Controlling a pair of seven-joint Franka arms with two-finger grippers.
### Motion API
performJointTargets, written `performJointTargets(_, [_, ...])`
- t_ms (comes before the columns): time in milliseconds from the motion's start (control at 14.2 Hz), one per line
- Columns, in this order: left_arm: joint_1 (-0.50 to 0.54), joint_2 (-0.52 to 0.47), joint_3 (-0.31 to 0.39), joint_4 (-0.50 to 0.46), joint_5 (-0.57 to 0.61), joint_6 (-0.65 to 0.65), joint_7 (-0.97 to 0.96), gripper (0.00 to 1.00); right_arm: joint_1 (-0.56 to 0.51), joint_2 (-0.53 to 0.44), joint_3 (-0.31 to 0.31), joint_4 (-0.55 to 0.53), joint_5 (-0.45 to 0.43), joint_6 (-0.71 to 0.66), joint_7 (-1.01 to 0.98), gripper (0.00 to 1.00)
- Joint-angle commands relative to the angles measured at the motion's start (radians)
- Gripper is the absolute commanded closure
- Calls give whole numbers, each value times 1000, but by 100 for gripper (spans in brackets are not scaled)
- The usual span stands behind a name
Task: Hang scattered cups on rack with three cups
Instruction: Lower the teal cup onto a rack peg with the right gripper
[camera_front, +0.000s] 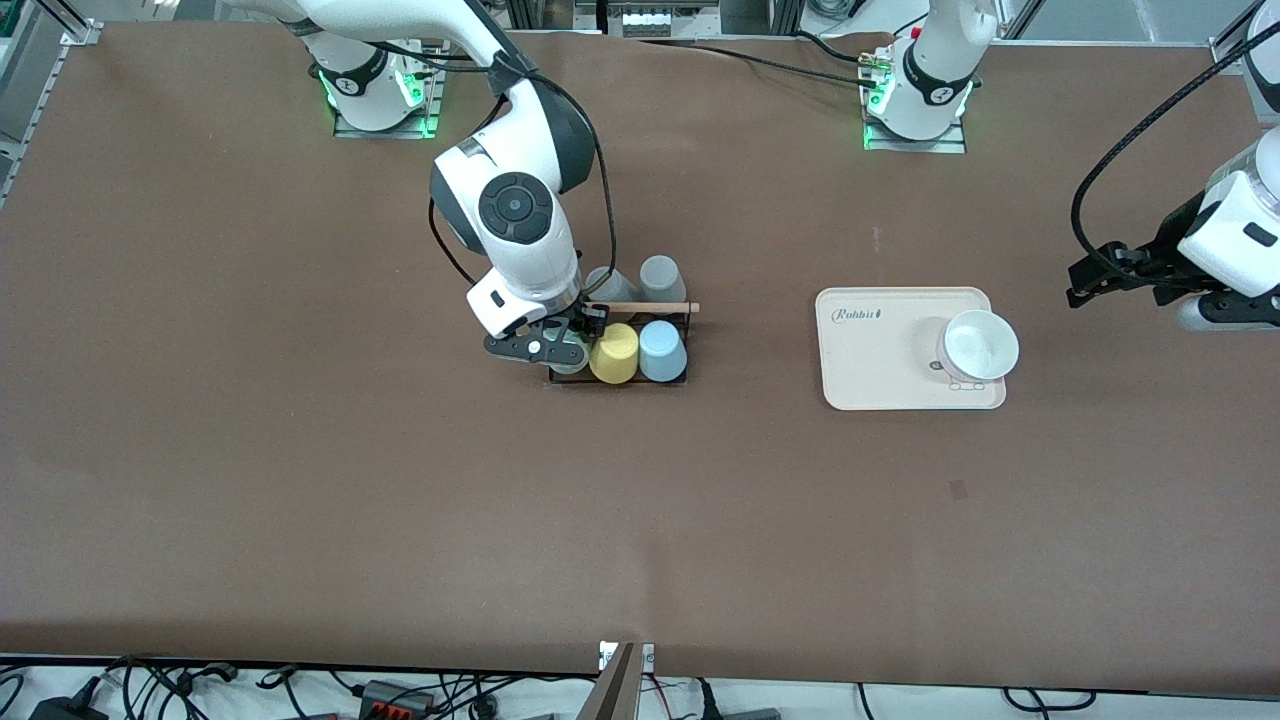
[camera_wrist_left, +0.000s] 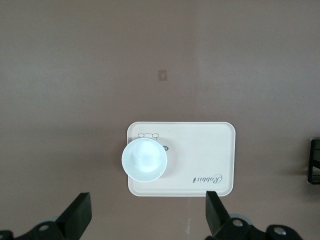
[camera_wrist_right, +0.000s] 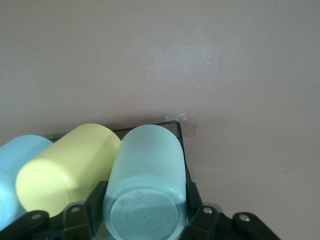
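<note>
My right gripper (camera_front: 562, 347) is down at the black wire rack (camera_front: 688, 345), at its end toward the right arm. It is shut on the pale sage-green cup (camera_wrist_right: 145, 170), which is upside down with one finger (camera_wrist_right: 95, 200) on each side. The green cup sits right beside the yellow cup (camera_wrist_right: 70, 165) within the rack's frame (camera_wrist_right: 176, 129); I cannot see a peg under it. The light blue cup (camera_front: 662, 350) stands upside down on the rack beside the yellow cup (camera_front: 614, 353). My left gripper (camera_wrist_left: 147, 212) is open and empty, waiting in the air at the left arm's end of the table.
Two grey cups (camera_front: 660, 278) sit upside down on the rack's row farther from the front camera, under the wooden rod (camera_front: 650, 307). A cream tray (camera_front: 880, 375) with a white bowl-like cup (camera_front: 978, 345) lies toward the left arm's end.
</note>
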Motion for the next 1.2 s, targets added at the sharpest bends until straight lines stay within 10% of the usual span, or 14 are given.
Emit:
performJointTargets(0, [-8, -16, 2, 4, -7, -35, 2, 0, 8, 12, -3, 11, -17, -14, 23, 58])
performJointTargets(282, [-5, -32, 2, -17, -12, 43, 0, 0, 7, 15, -3, 11, -26, -14, 24, 40])
performJointTargets(423, [-7, -32, 0, -20, -12, 48, 0, 0, 7, 15, -3, 11, -26, -14, 26, 0])
performJointTargets(1129, [4, -27, 5, -19, -15, 42, -14, 0, -73, -118, -6, 35, -13, -100, -2, 0])
